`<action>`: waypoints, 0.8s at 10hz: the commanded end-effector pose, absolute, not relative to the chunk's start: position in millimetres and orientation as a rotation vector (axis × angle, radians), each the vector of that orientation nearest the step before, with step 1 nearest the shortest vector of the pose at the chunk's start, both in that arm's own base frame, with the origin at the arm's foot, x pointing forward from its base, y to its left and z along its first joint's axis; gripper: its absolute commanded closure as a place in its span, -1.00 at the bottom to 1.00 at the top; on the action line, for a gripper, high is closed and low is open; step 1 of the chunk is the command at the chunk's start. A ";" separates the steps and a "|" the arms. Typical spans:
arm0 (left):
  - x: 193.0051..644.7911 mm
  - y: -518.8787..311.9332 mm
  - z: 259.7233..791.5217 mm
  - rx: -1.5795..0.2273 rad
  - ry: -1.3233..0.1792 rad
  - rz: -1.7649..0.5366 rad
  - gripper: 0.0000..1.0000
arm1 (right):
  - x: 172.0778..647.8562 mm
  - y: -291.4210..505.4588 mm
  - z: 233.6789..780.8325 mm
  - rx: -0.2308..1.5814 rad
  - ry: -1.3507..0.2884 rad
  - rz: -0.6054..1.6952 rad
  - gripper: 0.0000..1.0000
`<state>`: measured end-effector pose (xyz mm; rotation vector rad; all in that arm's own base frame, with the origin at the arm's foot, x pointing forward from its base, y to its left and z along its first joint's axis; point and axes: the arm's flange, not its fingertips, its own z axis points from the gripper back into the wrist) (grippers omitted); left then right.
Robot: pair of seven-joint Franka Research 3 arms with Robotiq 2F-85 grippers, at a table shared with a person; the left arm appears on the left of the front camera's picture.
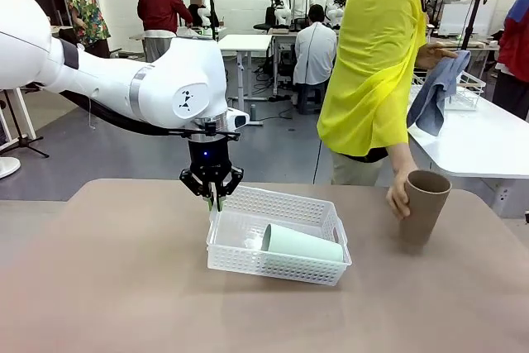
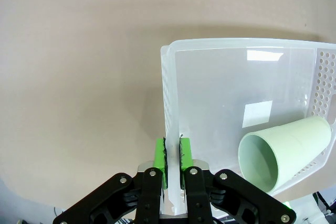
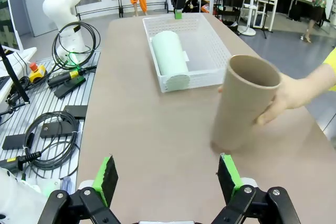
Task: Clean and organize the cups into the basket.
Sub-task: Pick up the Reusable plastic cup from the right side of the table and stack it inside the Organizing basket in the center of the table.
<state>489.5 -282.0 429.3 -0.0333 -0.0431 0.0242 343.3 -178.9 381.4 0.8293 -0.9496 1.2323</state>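
The white lattice basket (image 1: 318, 214) sits mid-table, and the mint green cup (image 1: 302, 243) lies on its side inside it. My left gripper (image 1: 216, 201) is shut on the basket's left rim (image 2: 169, 129), its green pads (image 2: 160, 162) pinching the thin wall. The mint cup (image 2: 283, 149) opens toward that camera in the basket (image 2: 247, 77). At the table's right a person's hand (image 1: 398, 196) holds the brown cup (image 1: 422, 208) upright and slightly tilted on the table. In the right wrist view my right gripper (image 3: 170, 178) stands open, short of the brown cup (image 3: 245, 100); farther off are the basket (image 3: 210, 45) and the mint cup (image 3: 170, 53).
The person in a yellow top (image 1: 372, 55) stands at the far right edge, holding a blue-grey cloth (image 1: 436, 93) in the other hand. Cables and tools (image 3: 58, 82) lie on a rack beside the table. A white table (image 1: 488, 142) stands behind on the right.
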 end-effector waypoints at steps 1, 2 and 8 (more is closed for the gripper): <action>488.4 -282.0 428.3 -0.030 -0.041 0.021 1.00 | 339.8 -174.9 382.3 0.836 -0.954 1.218 -1.00; 488.4 -282.0 428.3 -0.030 -0.041 0.021 1.00 | 339.8 -174.9 382.3 0.836 -0.954 1.218 -1.00; 488.4 -282.0 428.3 -0.030 -0.041 0.021 1.00 | 343.5 -178.5 381.4 0.830 -0.949 1.234 -1.00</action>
